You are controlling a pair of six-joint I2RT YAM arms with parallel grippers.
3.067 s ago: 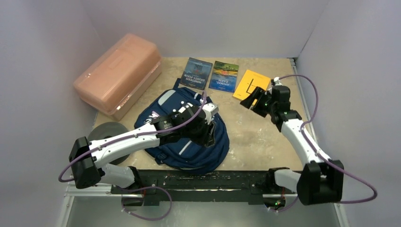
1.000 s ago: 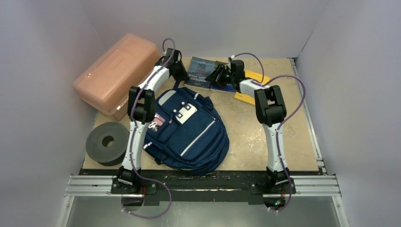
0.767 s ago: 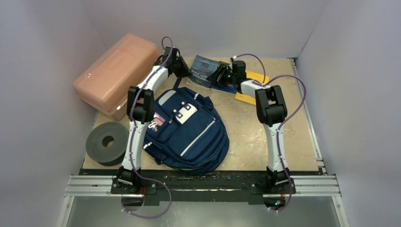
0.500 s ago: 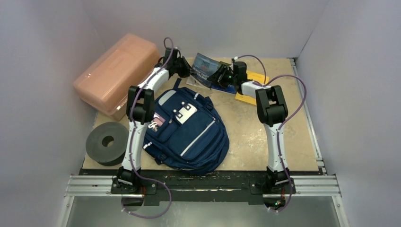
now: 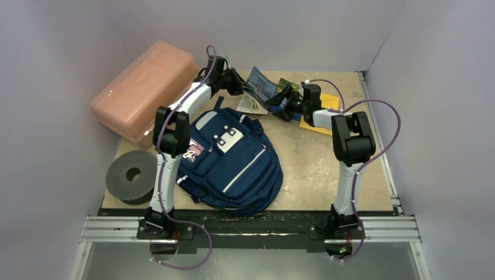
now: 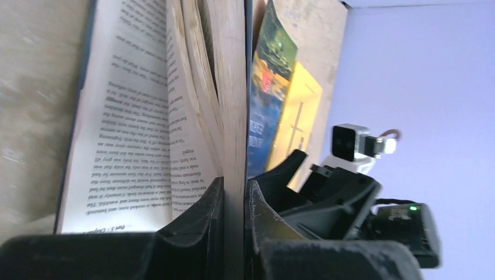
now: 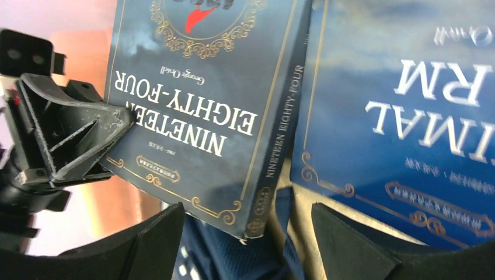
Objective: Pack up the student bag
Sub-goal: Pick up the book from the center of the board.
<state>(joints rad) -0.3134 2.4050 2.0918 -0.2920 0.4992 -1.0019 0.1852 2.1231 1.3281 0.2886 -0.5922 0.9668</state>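
Overhead view from behind; 2 close wrist views, opposite sides of the book (image 5: 261,84)

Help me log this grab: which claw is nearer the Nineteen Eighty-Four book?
Left. The left claw is clamped on pages of the Nineteen Eighty-Four book; the right claw stands open just beside its spine corner, apparently apart.

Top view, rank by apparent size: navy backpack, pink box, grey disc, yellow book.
1. Navy blue fabric backpack and salmon-pink plastic box: near alike, not ranked.
2. Dark grey round disc with centre hole.
3. Flat yellow book, partly covered.
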